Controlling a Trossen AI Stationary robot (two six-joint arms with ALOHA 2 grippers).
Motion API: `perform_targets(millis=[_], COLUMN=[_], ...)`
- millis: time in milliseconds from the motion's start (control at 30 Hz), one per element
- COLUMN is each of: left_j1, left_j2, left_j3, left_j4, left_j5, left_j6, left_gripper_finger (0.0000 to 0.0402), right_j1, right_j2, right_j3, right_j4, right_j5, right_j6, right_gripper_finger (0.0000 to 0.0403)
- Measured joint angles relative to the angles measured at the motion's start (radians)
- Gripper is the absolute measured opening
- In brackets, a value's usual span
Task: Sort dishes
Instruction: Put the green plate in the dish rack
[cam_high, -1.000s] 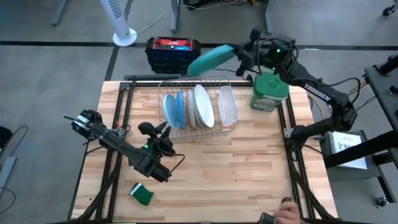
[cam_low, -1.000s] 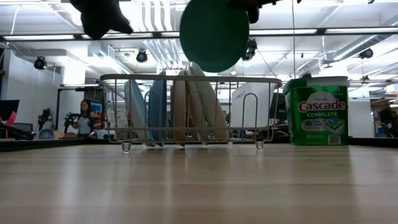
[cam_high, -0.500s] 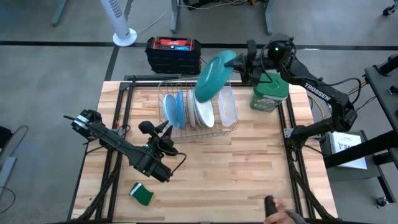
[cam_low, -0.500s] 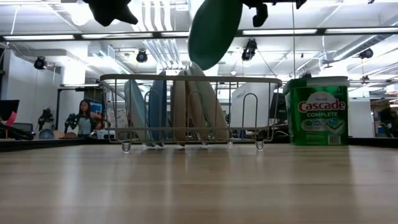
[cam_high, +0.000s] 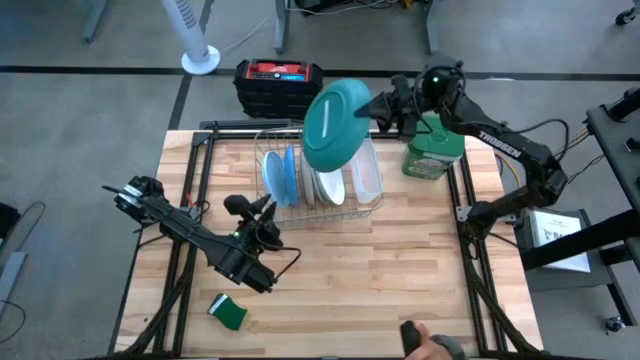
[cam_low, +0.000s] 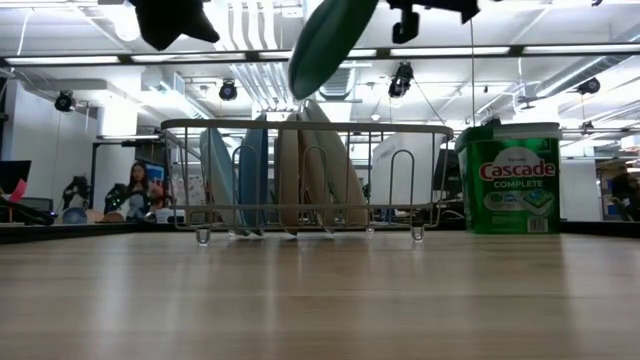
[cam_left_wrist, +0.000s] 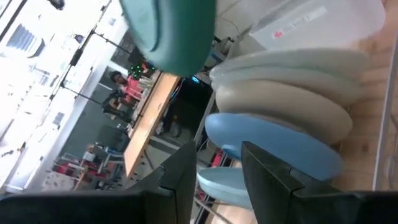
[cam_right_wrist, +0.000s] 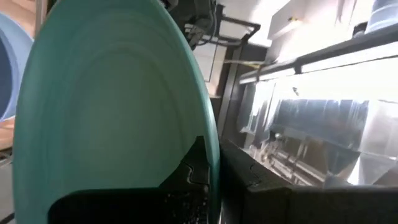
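High view shows the right gripper (cam_high: 378, 104) at upper centre of the frame, clamped on the rim of a large teal-backed plate (cam_high: 333, 126) that hangs tilted in the air above the wire dish rack (cam_high: 372, 206). The plate's visible face is a smooth teal-green, round, with a faint raised ring; in the right wrist view it fills the left half of the frame (cam_right_wrist: 112, 112), with the dark fingers (cam_right_wrist: 193, 174) closed on its edge. In the low view the same plate (cam_low: 328, 45) appears as a slanted green oval at the top centre, above the rack's top rail (cam_low: 300, 125). Standing upright in the rack, side by side, are two light blue plates (cam_high: 279, 176) toward the left and cream white plates (cam_high: 325, 178) just right of them, then a clear container (cam_high: 366, 172). The left gripper (cam_high: 264, 207) sits at centre left of the high view, just beside the rack, its fingers partly apart and holding nothing. A green Cascade tub (cam_high: 433, 148) stands to the right of the rack.
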Motion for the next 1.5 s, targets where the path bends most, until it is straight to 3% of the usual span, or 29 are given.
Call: perform_targets(millis=[133, 333, 633, 933, 1167, 1333, 1500], left_j1=[0.0, 0.0, 0.0, 0.0, 0.012, 0.056, 0.082], left_j2=[-0.011, -0.016, -0.016, -0.016, -0.002, 0.015, 0.025], left_j3=[0.0, 0.0, 0.0, 0.0, 0.0, 0.0, -0.001], left_j4=[0.0, 0.0, 0.0, 0.0, 0.074, 0.135, 0.146], left_j5=[0.051, 0.238, 0.25, 0.185, -0.01, -0.022, -0.022], left_j6=[0.066, 0.079, 0.071, 0.05, 0.071, 0.157, 0.184], left_gripper_finger=[0.0116, 0.0116, 0.0116, 0.0116, 0.0116, 0.0116, 0.0116], right_j1=[0.029, 0.043, -0.001, -0.044, -0.073, -0.085, -0.083], right_j2=[0.046, 0.1, 0.079, -0.036, -0.126, -0.148, -0.109], right_j3=[0.0, 0.0, 0.019, 0.019, 0.019, 0.021, 0.018], right_j4=[0.092, 0.183, 0.162, -0.177, -0.351, -0.448, -0.604], right_j5=[0.0, 0.007, 0.035, 0.01, 0.011, 0.005, 0.003], right_j6=[0.001, 0.027, 0.096, -0.038, -0.102, -0.112, -0.266], right_gripper_finger=[0.0, 0.0, 0.0, 0.0, 0.0, 0.0, 0.0])
